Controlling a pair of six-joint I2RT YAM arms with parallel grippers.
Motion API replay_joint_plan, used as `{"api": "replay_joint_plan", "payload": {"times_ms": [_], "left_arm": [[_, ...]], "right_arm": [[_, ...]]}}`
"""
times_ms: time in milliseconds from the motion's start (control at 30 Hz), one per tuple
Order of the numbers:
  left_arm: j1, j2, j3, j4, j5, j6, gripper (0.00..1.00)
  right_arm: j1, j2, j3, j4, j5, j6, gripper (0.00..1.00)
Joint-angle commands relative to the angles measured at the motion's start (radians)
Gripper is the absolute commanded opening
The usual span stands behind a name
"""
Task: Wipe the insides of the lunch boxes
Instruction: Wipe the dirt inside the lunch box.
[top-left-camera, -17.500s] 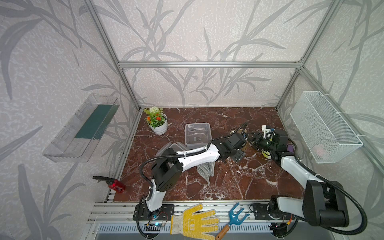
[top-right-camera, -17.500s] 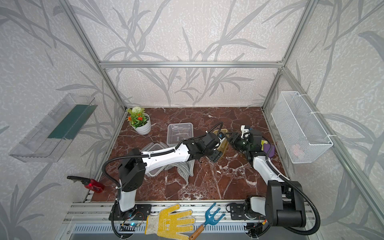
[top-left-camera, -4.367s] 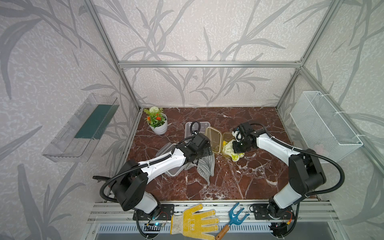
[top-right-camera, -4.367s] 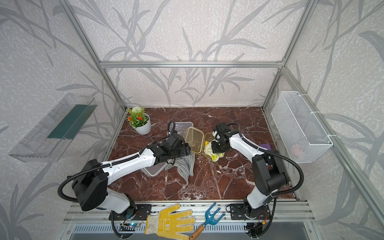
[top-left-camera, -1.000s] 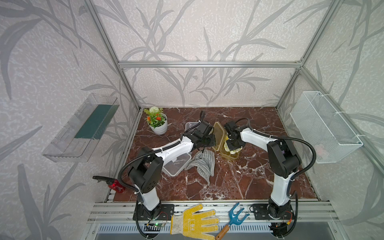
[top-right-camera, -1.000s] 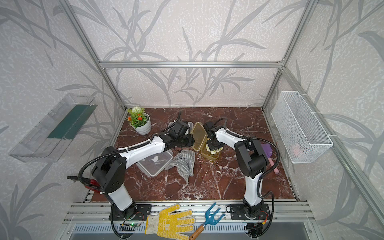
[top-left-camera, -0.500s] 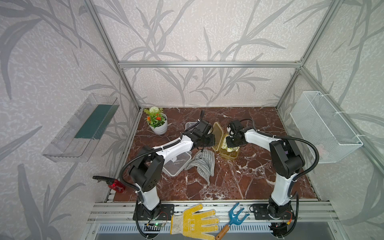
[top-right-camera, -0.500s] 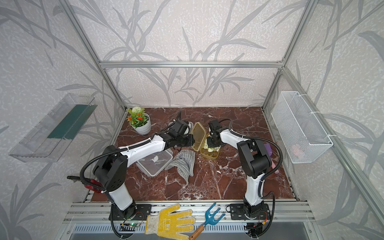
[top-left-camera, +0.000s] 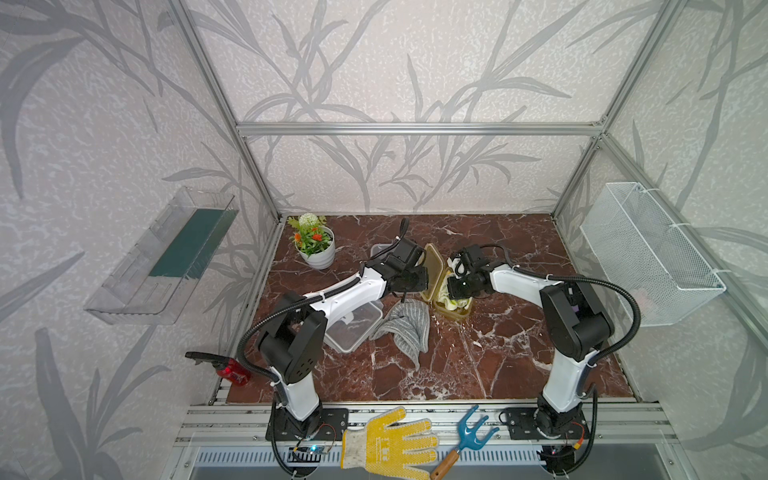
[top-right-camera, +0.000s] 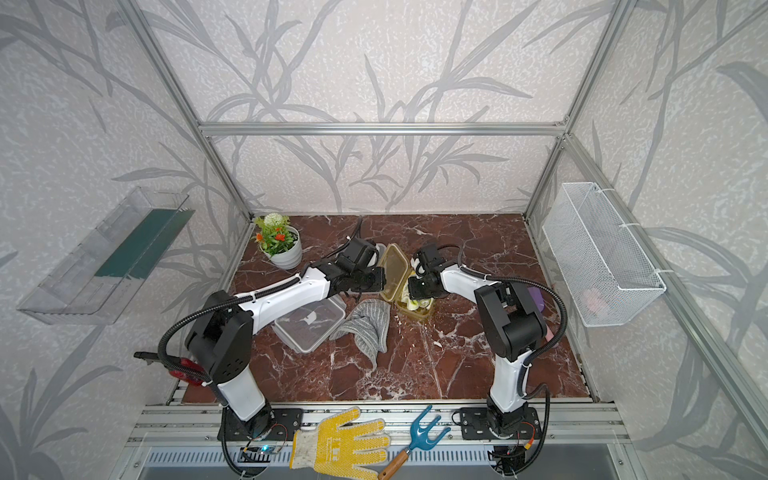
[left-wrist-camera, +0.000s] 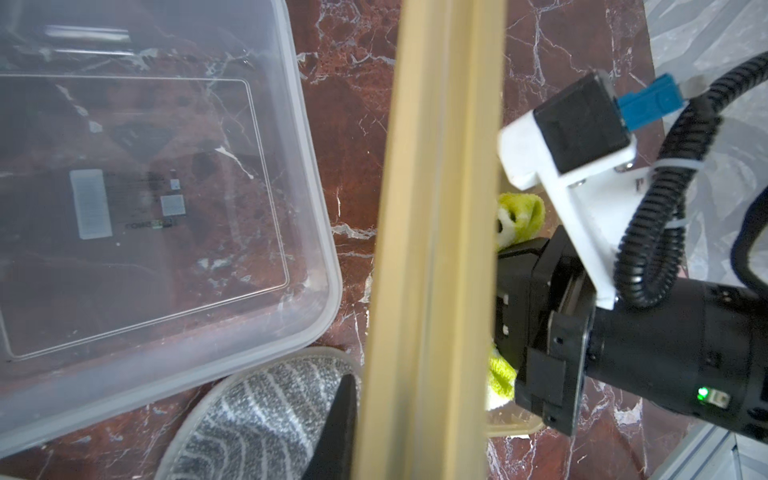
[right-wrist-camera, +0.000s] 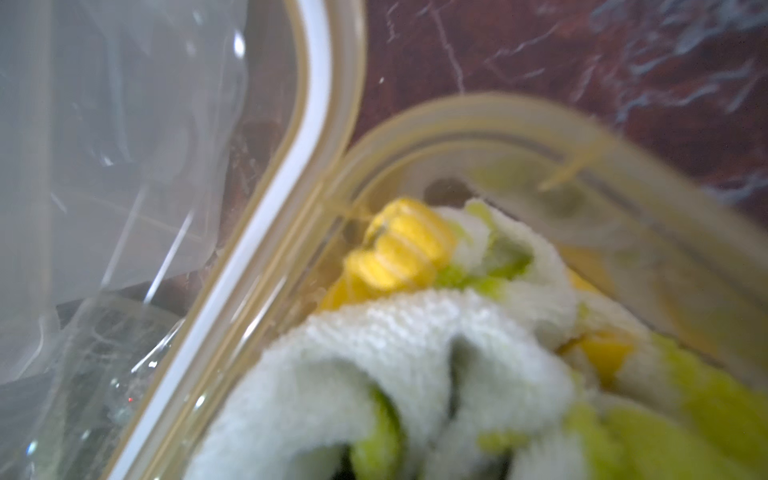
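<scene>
The amber lunch box (top-left-camera: 457, 309) sits mid-table, its hinged lid (top-left-camera: 432, 270) standing upright. My left gripper (top-left-camera: 422, 277) is shut on that lid's edge (left-wrist-camera: 436, 249); one black finger (left-wrist-camera: 336, 428) shows beside it, the other is hidden. My right gripper (top-left-camera: 454, 291) reaches into the amber box, shut on a yellow-green and white cloth (right-wrist-camera: 395, 353) that covers its fingers. The clear greyish lunch box (top-left-camera: 353, 330) with a sticker (left-wrist-camera: 91, 203) lies under my left arm. A second clear piece (top-left-camera: 379, 249) lies behind the left wrist.
A grey striped cloth (top-left-camera: 405, 328) lies between the two boxes. A flower pot (top-left-camera: 318, 253) stands at the back left and a red spray bottle (top-left-camera: 230, 370) at the front left. A yellow glove (top-left-camera: 386, 442) and blue rake (top-left-camera: 467, 438) rest on the front rail.
My right gripper has shifted the cloth slightly back and forth inside the amber box. The left gripper keeps the lid upright in about the same place.
</scene>
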Motion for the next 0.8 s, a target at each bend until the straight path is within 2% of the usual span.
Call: {"api": "replay_joint_plan", "payload": {"times_ms": [0, 133, 367, 567, 767], "left_arm": [[-0.025, 0.004, 0.031, -0.037, 0.078, 0.009, 0.08], [-0.025, 0.009, 0.044, -0.048, 0.057, 0.014, 0.08], [-0.017, -0.021, 0.015, -0.078, 0.001, 0.038, 0.08], [-0.013, -0.046, 0.004, -0.114, -0.039, 0.073, 0.08], [-0.013, -0.074, -0.021, -0.12, -0.05, 0.087, 0.08]], "right_arm": [[0.059, -0.013, -0.055, 0.008, -0.211, 0.046, 0.0], [0.103, -0.024, -0.043, -0.043, -0.247, 0.044, 0.0], [0.13, -0.007, 0.043, -0.283, -0.144, -0.055, 0.0], [0.137, 0.03, 0.155, -0.53, 0.096, -0.158, 0.0], [0.165, 0.083, 0.201, -0.643, 0.365, -0.204, 0.0]]}}
